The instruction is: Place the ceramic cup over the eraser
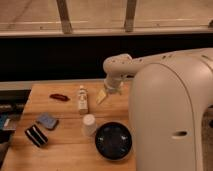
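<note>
A white robot arm [120,65] reaches over the back of a wooden table [65,156], and its gripper [102,96] hangs low just right of a white bottle [82,99], fingers spread apart with nothing between them. The cup [89,125] stands alone near the table's middle, in front of the bottle and just left of a black bowl [113,141] — the gripper is not touching it. The eraser [36,135], black with white stripes, lies well apart from the cup toward the front left corner, with a blue-grey pad [47,120] just behind it. A small red thing [59,97] lies at the back left. The task looks to be at its start, with the cup not yet grasped. The next move would call for bringing the gripper forward and down around the cup without knocking the bottle or bowl, then carrying it left and lowering it over the eraser — probably mouth down. Behind the table a dark band of wall runs under a railed window, in dim warm light
</note>
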{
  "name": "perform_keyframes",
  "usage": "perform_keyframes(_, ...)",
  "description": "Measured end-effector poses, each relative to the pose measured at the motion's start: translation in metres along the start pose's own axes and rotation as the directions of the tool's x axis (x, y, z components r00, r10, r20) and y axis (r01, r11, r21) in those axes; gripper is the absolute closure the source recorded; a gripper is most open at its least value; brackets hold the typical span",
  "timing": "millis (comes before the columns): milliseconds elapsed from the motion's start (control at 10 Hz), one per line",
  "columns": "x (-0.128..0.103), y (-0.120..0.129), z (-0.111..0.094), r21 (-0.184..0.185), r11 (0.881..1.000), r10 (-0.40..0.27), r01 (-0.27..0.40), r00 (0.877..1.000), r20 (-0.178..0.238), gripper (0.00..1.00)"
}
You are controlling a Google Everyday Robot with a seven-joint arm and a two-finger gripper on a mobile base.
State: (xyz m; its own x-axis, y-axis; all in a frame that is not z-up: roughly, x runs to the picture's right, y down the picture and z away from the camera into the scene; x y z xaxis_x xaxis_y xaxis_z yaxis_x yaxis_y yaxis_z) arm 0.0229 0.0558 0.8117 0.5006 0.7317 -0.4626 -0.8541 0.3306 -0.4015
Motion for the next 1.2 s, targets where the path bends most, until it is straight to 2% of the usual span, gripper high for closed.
perform_keyframes(300,0.0,0.0,-0.001,-0.002,1.0,0.001,-0.001,1.0,0.002,0.2)
perform_keyframes(600,0.006,0.017,-0.014,-0.045,0.998,-0.051,0.053,0.998,0.044,0.2)
perform_keyframes(800,0.007,0.052,-0.026,-0.066,0.989,-0.126,0.131,0.989,0.073,0.2)
perform_keyframes(900,0.008,0.062,-0.03,-0.067,0.986,-0.148,0.154,0.986,0.079,0.2)
perform_keyframes(1200,0.009,0.118,-0.035,-0.062,0.959,-0.271,0.275,0.96,0.068,0.2)
